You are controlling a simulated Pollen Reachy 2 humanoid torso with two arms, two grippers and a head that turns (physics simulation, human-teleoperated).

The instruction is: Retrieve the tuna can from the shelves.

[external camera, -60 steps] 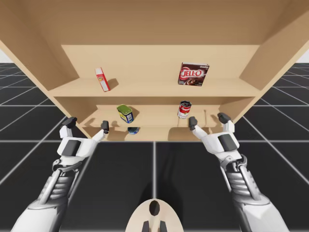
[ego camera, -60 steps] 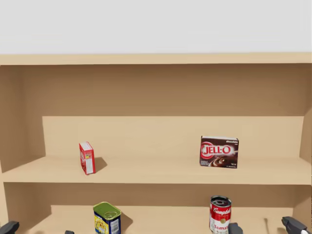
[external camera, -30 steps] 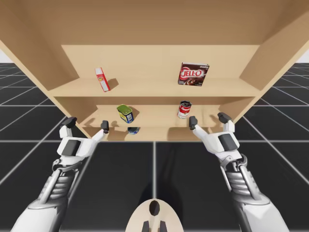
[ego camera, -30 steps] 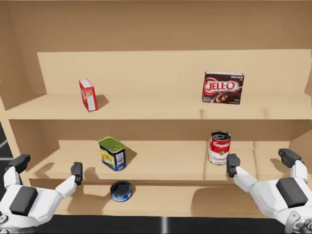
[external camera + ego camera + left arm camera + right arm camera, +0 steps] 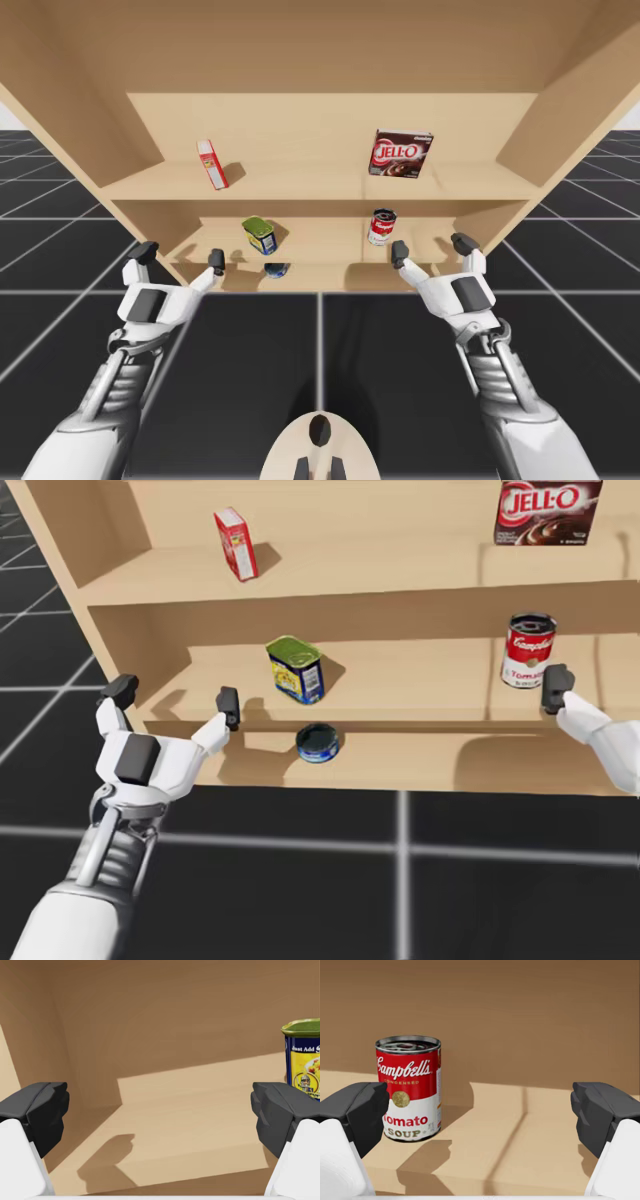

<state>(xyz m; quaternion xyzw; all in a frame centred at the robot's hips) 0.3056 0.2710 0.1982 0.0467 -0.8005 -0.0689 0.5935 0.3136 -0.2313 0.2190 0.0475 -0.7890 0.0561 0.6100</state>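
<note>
The tuna can [image 5: 319, 743] is a low blue can lying on the lowest shelf, near its front edge; it also appears in the high view [image 5: 277, 269]. My left gripper [image 5: 175, 698] is open, just in front of the shelves and to the left of the tuna can, slightly higher than it. In the left wrist view the left gripper [image 5: 160, 1115] has nothing between its fingers. My right gripper [image 5: 431, 248] is open in front of the middle shelf's right part. A red and white soup can [image 5: 410, 1087] stands ahead of the right gripper [image 5: 480, 1115], by one finger.
A yellow and blue can with a green top [image 5: 296, 668] stands on the middle shelf, above and left of the tuna can. A red box [image 5: 236, 543] and a brown box [image 5: 548, 510] stand on the upper shelf [image 5: 320, 185]. Dark gridded floor lies below.
My head has turned down and to the left, bringing the lower shelves and the tuna can into its view. Both arms stay about where they were.
</note>
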